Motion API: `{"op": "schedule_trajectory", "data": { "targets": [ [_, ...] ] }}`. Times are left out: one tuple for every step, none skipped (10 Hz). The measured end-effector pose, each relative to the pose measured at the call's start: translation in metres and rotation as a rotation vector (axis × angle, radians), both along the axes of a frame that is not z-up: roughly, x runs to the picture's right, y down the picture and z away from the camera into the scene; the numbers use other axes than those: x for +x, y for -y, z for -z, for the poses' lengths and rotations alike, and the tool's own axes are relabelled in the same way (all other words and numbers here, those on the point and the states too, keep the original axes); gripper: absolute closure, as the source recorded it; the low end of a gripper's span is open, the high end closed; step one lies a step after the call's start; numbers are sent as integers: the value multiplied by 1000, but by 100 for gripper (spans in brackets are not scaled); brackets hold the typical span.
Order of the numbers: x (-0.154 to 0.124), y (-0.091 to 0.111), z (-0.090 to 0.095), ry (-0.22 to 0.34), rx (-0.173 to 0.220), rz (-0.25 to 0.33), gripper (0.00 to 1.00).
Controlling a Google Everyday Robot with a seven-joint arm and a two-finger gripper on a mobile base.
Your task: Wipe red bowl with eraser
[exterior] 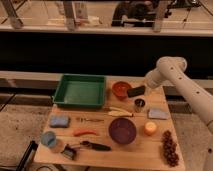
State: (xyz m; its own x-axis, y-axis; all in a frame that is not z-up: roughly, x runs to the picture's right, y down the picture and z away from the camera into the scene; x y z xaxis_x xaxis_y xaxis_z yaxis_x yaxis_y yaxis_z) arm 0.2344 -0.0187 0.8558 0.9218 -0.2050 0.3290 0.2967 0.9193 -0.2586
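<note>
The red bowl (120, 89) is small, orange-red with a dark inside, and stands at the back of the wooden table, right of the green tray. The white arm reaches in from the right. Its gripper (139, 90) is just right of the bowl and is shut and empty; the eraser (135, 92), a dark block, rests slightly tilted at the bowl's right rim. I cannot tell whether the eraser touches the rim.
The green tray (80, 91) stands back left. A dark cup (140, 104) stands just below the gripper. A large maroon bowl (122, 130), blue-grey pads (158, 114) (59, 121), an orange object (150, 128), grapes (170, 147), a red chili (85, 132) and a blue cup (48, 139) lie in front.
</note>
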Motion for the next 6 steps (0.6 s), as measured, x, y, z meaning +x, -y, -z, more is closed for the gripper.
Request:
{"op": "schedule_trajectory", "data": {
  "targets": [
    [-8,2,-3,15,7,8,100],
    [-13,3,-5,25,17,13,100],
    [-20,3,-8,37,34,21,100],
    [-27,2,-10,47,48,29,100],
    [-36,3,-15,59,68,36,100],
    [-38,4,-17,62,78,38,100]
  ]
}}
